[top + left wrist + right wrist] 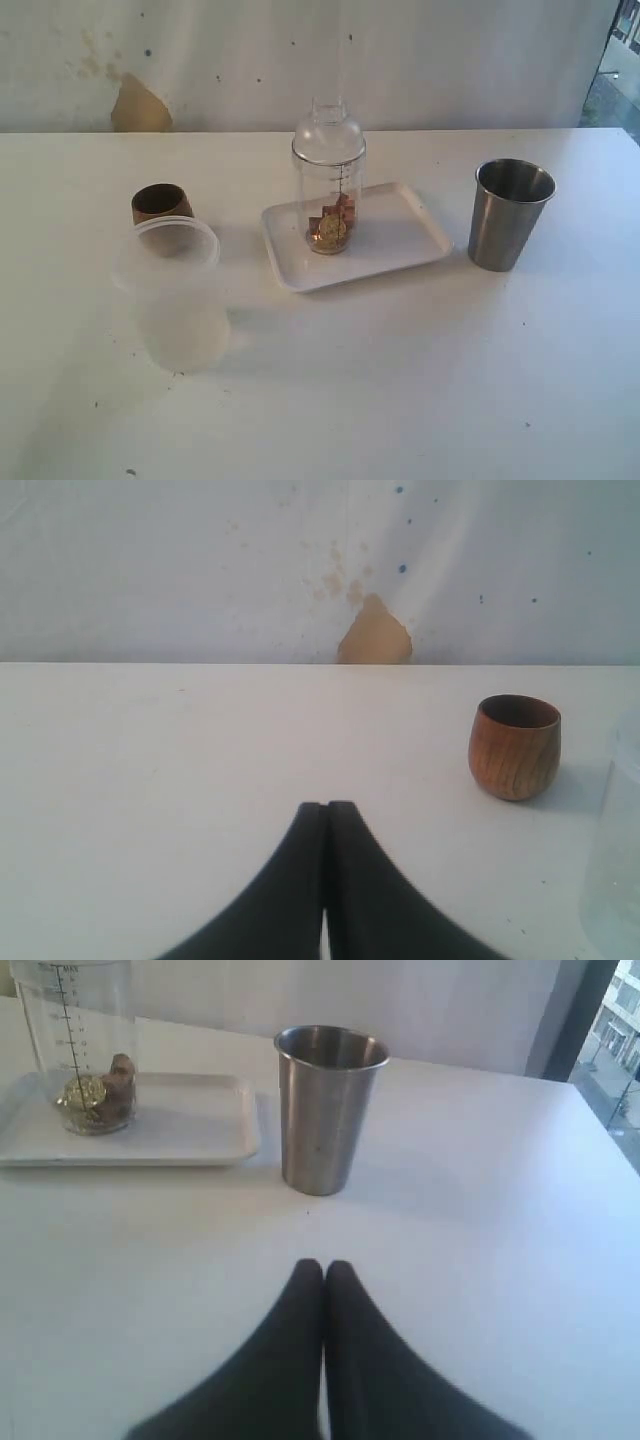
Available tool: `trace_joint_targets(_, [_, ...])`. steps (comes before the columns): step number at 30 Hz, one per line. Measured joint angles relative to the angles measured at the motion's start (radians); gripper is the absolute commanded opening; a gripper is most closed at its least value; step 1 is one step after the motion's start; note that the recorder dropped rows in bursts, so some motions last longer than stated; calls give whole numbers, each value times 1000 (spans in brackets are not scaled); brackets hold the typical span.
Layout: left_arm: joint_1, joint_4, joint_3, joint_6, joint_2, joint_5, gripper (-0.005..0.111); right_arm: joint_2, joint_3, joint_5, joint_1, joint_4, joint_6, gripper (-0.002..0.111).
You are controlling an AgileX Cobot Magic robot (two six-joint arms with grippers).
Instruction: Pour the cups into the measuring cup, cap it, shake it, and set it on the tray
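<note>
Beyond the closed right pincer (323, 1266) stands the steel tumbler (326, 1110), apart.

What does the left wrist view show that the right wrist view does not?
Left wrist only: the wooden cup, an edge of the frosted cup, a tan patch on the wall, and the left gripper. Right wrist only: the steel tumbler, the measuring cup standing on the tray with brownish pieces in its bottom, and the right gripper. Shared: the white table, and each gripper shut with nothing in it.
</note>
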Motion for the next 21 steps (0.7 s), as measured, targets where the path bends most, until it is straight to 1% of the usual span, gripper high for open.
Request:
trace_joint_targets(4, [0,0,0,0,0,0,0,0,2,25,0,0,10,0])
trace_joint_targets(21, [0,0,0,0,0,0,0,0,2,29,0,0,12,0])
